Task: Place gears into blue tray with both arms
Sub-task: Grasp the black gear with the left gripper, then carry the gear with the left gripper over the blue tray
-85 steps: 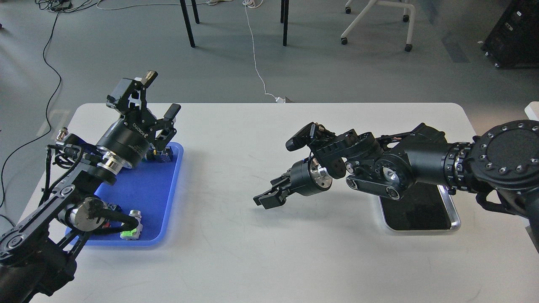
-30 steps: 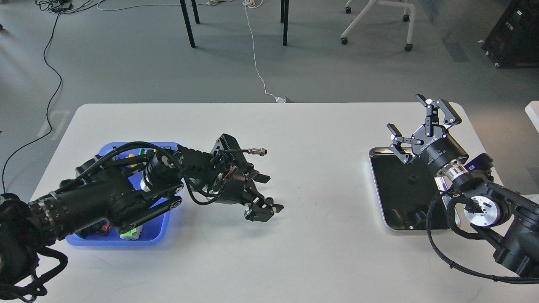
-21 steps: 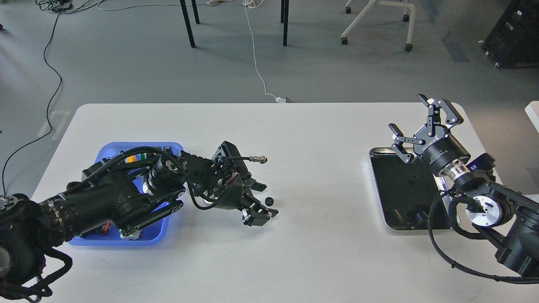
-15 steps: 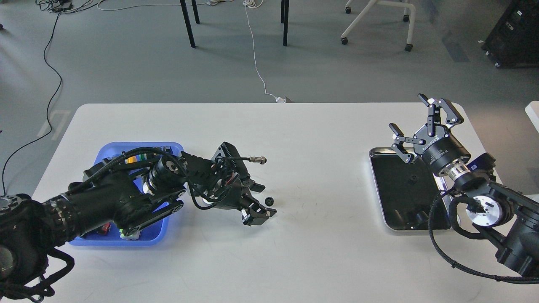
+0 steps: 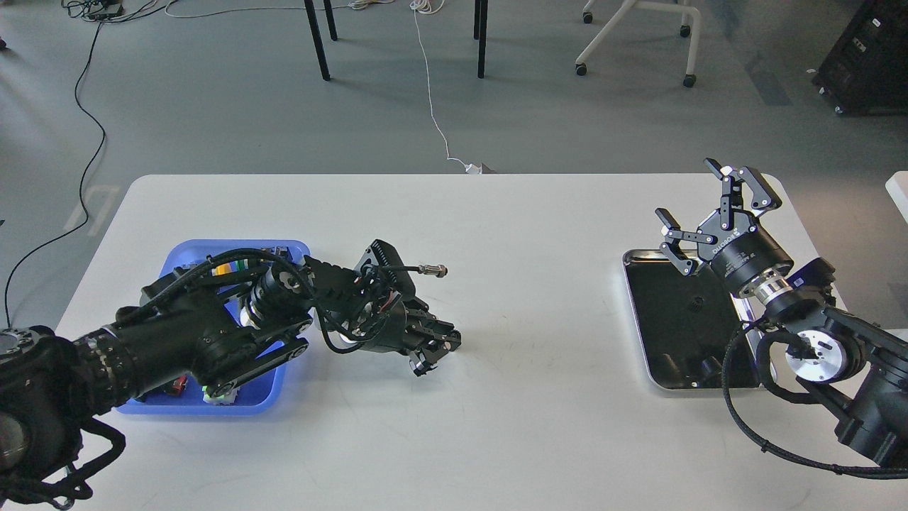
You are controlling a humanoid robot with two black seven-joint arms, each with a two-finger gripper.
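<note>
My left gripper (image 5: 440, 348) lies low on the white table, right of the blue tray (image 5: 186, 253). Its fingers are closed where a tiny black gear lay, and that gear is hidden between them. My left arm crosses over the blue tray and covers most of it. A second small black gear (image 5: 696, 304) lies inside the silver-rimmed metal tray (image 5: 637, 312) on the right. My right gripper (image 5: 689, 193) is raised over that tray's far edge, open and holding nothing.
Coloured push-button switches (image 5: 216, 394) lie in the blue tray beside my left arm. A cable with a metal plug (image 5: 433, 270) sticks out from my left wrist. The table's far edge (image 5: 454, 175) runs behind both grippers.
My left gripper's fingers closed around the gear that lay on the table between them half a second ago. The right arm has moved up and aside with its gripper open.
</note>
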